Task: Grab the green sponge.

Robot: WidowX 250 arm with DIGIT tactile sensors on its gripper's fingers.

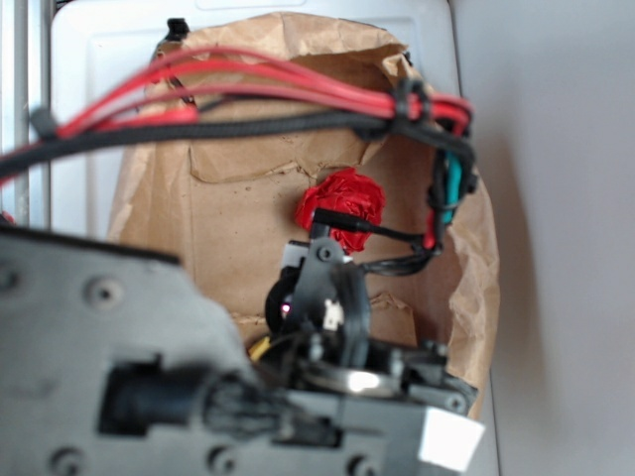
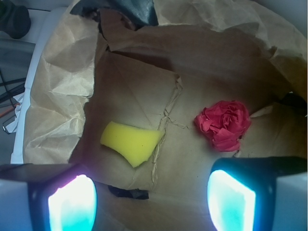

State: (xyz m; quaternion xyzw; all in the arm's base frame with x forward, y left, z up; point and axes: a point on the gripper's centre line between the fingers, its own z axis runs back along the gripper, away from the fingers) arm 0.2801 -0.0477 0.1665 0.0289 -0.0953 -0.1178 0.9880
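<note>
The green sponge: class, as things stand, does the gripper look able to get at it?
Probably yes. The green sponge lies bare on the brown paper, the red paper wad sits apart, and the open gripper hovers above with nothing between.

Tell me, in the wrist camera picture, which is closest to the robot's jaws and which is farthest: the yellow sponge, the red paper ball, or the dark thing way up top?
1. Yellow sponge: lower middle, toward the left, nearest.
2. Red paper ball: to the right, a bit farther up the picture.
3. Dark thing: top edge of the brown paper, farthest.

The gripper is open.
</note>
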